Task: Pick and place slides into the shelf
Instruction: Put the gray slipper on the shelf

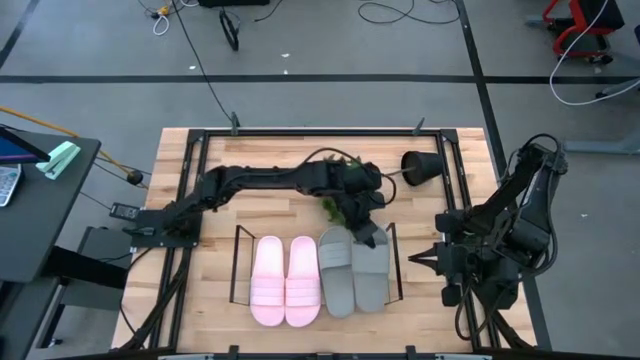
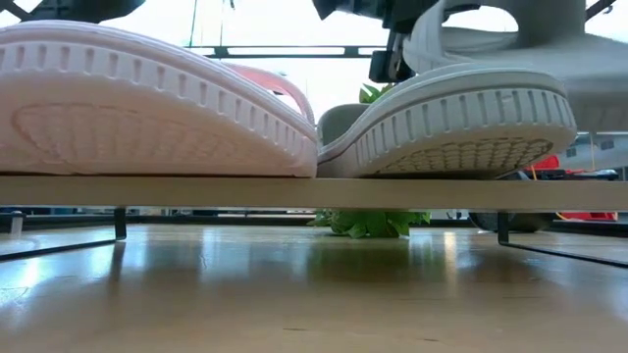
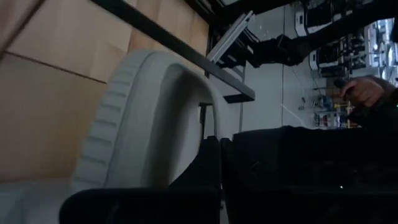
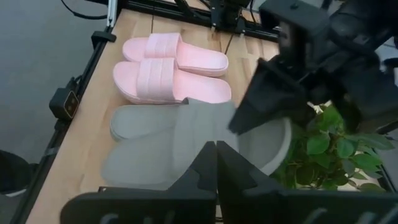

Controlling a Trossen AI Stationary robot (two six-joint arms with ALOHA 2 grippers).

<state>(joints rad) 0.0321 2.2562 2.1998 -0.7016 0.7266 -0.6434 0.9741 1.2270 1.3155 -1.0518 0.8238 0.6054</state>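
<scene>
Slides are four abreast, three on the shelf [image 1: 241, 262] and the rightmost grey one held just above it, the pink pair [image 1: 285, 280] left, the grey pair [image 1: 353, 274] right, long axes running front to back across the wooden desk [image 1: 180, 170], pink heels and grey toes toward the back and the plant [image 1: 338, 208]. Each has a smooth moulded footbed, a wide ribbed strap and a grooved sole edge; the shelf is a light wooden board on thin dark rods. The left gripper [image 1: 366, 232] sits at the toe of the rightmost grey slide, jaws pinched together on its rim. The right gripper [image 1: 418, 258] waits just beside the shelf's right end, jaws closed on nothing.
</scene>
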